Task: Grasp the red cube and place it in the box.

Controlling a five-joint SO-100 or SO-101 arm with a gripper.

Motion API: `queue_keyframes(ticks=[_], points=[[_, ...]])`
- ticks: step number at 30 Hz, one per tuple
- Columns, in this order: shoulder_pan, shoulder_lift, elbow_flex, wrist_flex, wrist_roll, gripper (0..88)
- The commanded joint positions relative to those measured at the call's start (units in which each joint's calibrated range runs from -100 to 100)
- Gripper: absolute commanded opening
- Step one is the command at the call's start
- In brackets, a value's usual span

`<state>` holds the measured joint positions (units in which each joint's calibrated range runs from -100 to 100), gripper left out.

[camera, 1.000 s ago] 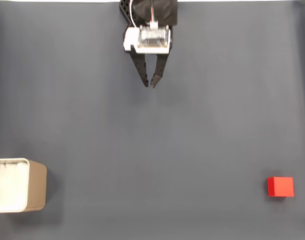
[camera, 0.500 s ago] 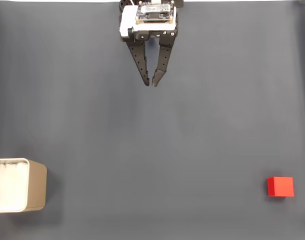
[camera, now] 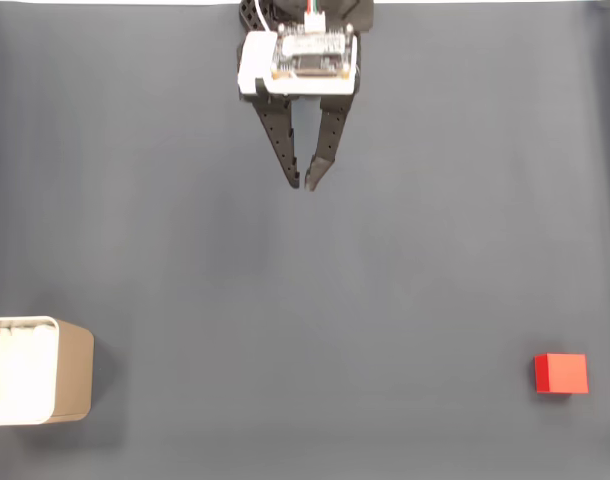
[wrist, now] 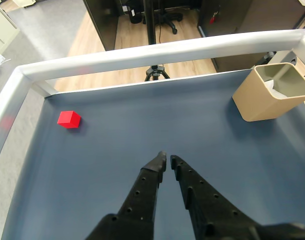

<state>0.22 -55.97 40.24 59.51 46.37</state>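
In the fixed view you look straight down on a dark blue-grey surface, and your gripper hangs at twelve o'clock, just below the top edge, its white-and-clear housing above two black fingers that point toward six o'clock. The fingers taper to a narrow gap, tips almost meeting, and they grip nothing. The red cube sits alone on the surface at about four o'clock, near the right edge and well apart from the gripper. The box stands at about eight o'clock against the left edge, partly cut off by the frame, its beige side facing right and its white rim and pale papery lining visible from above; cube and box lie at opposite sides of the surface, roughly level with each other. In the wrist view your gripper reaches up from six o'clock, the two black perforated fingers nearly closed with only a slim slit between their tips, and nothing sits between them. The red cube rests at about ten o'clock near the far left corner of the surface, close to the pale raised border. The box stands upright at about two o'clock by the right edge, open top showing its lining.
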Motion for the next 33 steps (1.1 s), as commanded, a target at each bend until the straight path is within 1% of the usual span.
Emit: queue_keyframes(ticks=[1, 16, 26, 33], points=[[-0.9, 1.5, -3.6, 0.7, 1.0, 0.0], [-6.5, 7.5, -8.1, 0.2, 3.9, 0.0], [-12.7, 11.3, -10.6, -1.1, 5.8, 0.0], [-17.0, 14.7, -13.3, -1.9, 6.2, 0.0]])
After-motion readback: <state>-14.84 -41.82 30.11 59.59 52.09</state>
